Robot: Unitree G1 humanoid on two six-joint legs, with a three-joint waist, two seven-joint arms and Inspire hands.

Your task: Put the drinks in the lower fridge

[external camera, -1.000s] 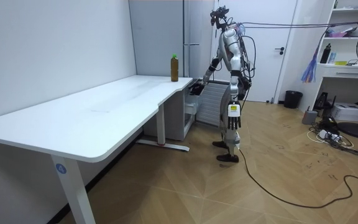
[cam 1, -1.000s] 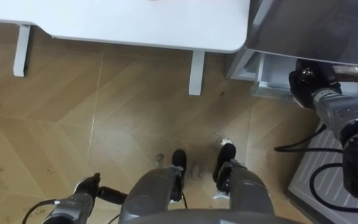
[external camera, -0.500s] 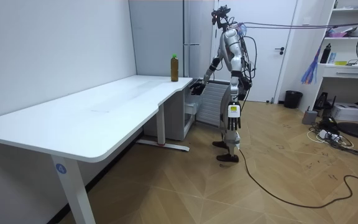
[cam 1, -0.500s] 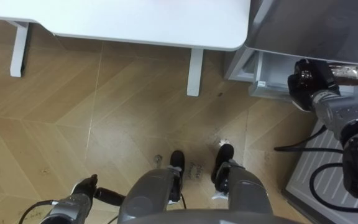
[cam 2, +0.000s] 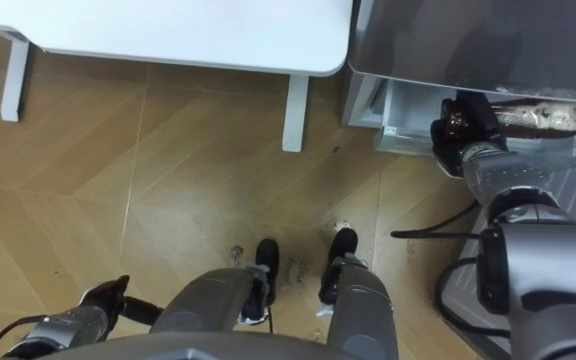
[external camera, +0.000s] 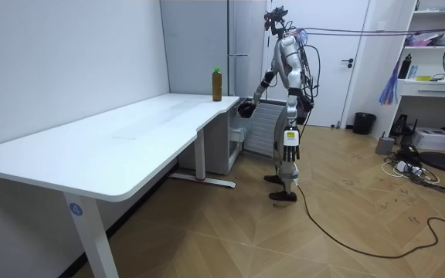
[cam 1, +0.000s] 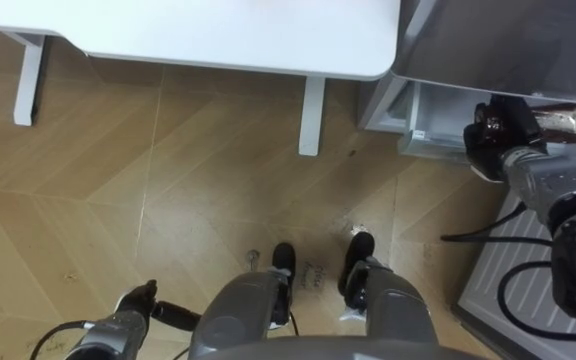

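Movement over the last 1 s is staying very small. Both eye views are sliding slightly against the floor (cam 1: 168, 180). This is the camera shifting, not the objects.

The right robot hand (cam 2: 460, 126) is holding station at the mouth of the open lower compartment (cam 2: 408, 118) of the fridge (cam 1: 498, 40). It is sitting at the base end of a brown drink bottle (cam 2: 543, 117). That bottle is lying on its side inside the compartment, with its cap pointing away from the robot hand. Measured against the fridge, neither one is showing a clear displacement. As a judgement, 1 drink is already resting at its destination and the step is pausing around the point of letting go.

The left robot hand (external camera: 287, 150) is hanging released and empty on the side of the robot away from the fridge.

A green-capped bottle (external camera: 216, 83) is standing upright on the desk (external camera: 130, 131), at the desk corner nearest the fridge. The task is therefore looking roughly half done.

Items hard to make out:
- The right robot hand is presenting only its dark back, so whether it is grasping the bottle or has released it cannot be told.
- The fridge body is overhanging the compartment and cutting off its interior.
- A ribbed grey panel (cam 1: 528, 275) in front of the fridge is running out of frame, and what it is cannot be told.
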